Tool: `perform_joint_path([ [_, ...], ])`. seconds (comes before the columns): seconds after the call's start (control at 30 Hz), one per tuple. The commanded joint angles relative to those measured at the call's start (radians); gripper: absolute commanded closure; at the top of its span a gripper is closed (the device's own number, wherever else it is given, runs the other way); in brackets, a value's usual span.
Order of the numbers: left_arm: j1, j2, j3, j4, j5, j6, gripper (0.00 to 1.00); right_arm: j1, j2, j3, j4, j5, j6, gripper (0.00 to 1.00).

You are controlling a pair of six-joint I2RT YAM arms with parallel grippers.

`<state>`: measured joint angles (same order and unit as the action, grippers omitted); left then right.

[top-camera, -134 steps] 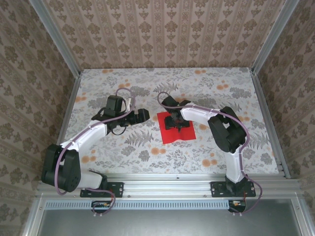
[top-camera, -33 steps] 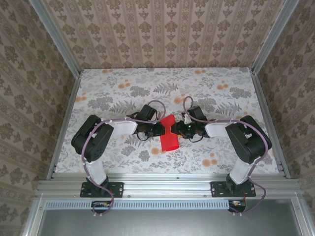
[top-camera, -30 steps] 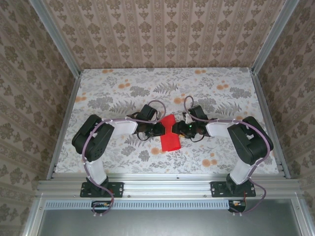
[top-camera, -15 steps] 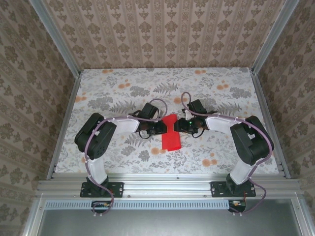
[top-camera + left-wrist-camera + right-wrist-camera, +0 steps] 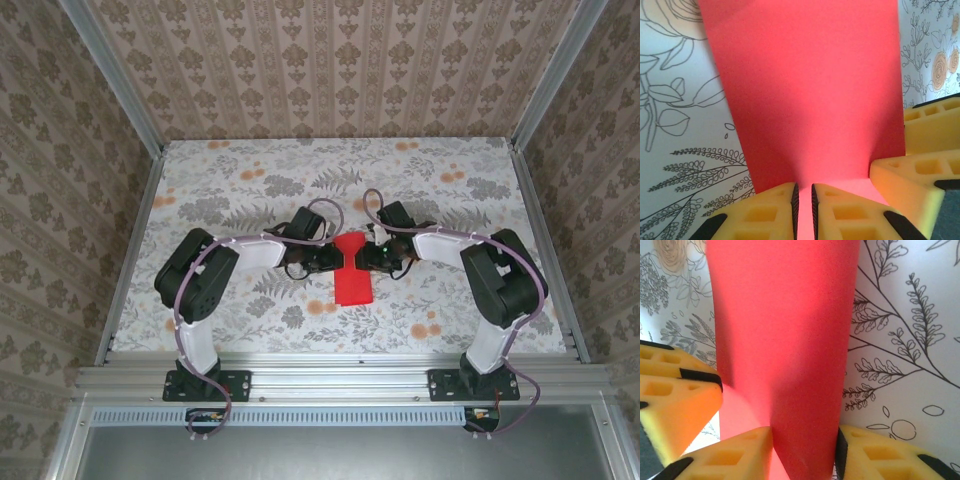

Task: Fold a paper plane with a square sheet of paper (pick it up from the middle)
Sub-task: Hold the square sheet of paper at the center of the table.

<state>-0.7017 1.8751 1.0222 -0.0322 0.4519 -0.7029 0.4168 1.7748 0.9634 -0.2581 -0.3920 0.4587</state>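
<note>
The top external camera is fixed above and behind the arm bases [image 5: 205,383]. It looks down and forward over the whole table [image 5: 240,165] from a distance. The left wrist camera sits just behind the left gripper [image 5: 802,202] and looks along its fingers at very close range. The right wrist camera does the same behind the right gripper [image 5: 802,452]. All three views share the square sheet of paper [image 5: 352,278] and the table print beside it. Each wrist view also takes in the opposite gripper's yellow fingers [image 5: 922,150] at one side edge.
</note>
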Motion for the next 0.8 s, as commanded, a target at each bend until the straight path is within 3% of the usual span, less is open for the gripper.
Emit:
perform_joint_path([
  [0.0, -0.008, 0.005, 0.03, 0.01, 0.03, 0.009, 0.81, -0.009, 0.006, 0.017, -0.037, 0.011, -0.031, 0.62],
  [0.77, 0.011, -0.08, 0.062, -0.093, 0.011, 0.055, 0.77, -0.058, 0.015, 0.002, -0.053, -0.085, -0.089, 0.7],
])
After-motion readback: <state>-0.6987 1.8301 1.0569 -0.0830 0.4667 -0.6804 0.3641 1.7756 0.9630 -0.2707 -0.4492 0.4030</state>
